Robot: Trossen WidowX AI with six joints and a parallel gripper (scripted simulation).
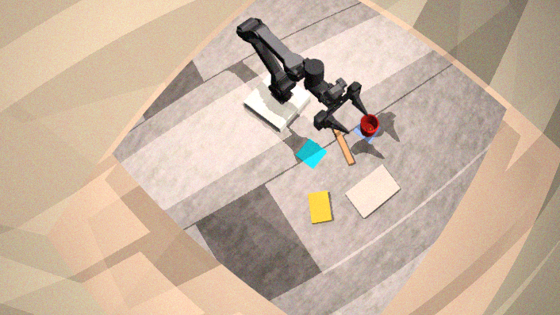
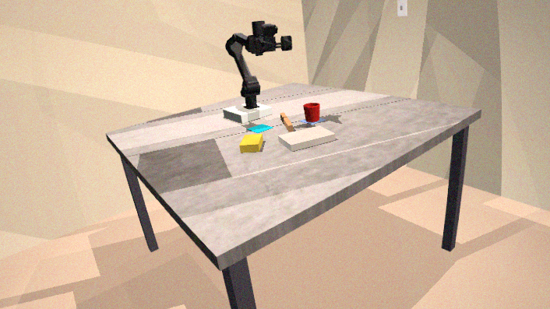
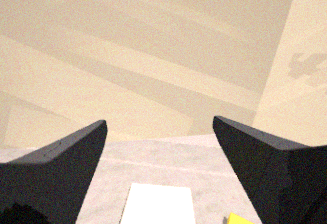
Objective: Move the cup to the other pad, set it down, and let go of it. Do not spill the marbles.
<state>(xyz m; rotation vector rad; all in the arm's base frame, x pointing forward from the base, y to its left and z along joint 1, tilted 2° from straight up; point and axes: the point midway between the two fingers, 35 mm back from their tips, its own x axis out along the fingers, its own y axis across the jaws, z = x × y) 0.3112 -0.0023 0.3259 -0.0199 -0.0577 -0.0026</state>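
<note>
A red cup (image 1: 369, 124) (image 2: 312, 111) stands upright on a light blue pad (image 1: 358, 131) (image 2: 304, 121) to the right of the arm's base. I cannot make out the marbles inside it. The other pad (image 1: 311, 152) (image 2: 259, 128) is cyan and lies flat in front of the base, bare. My gripper (image 1: 357, 122) (image 2: 286, 42) (image 3: 161, 123) is open and empty. It hangs high above the table, level, and touches nothing. In the wrist view the cup and both pads are out of sight.
An orange wooden stick (image 1: 344, 148) (image 2: 287, 121) lies between the two pads. A white slab (image 1: 372, 190) (image 2: 307, 137) (image 3: 157, 204) and a yellow block (image 1: 320, 207) (image 2: 250, 143) (image 3: 237, 219) lie nearer the front. The arm stands on a white base (image 1: 272, 109) (image 2: 245, 114).
</note>
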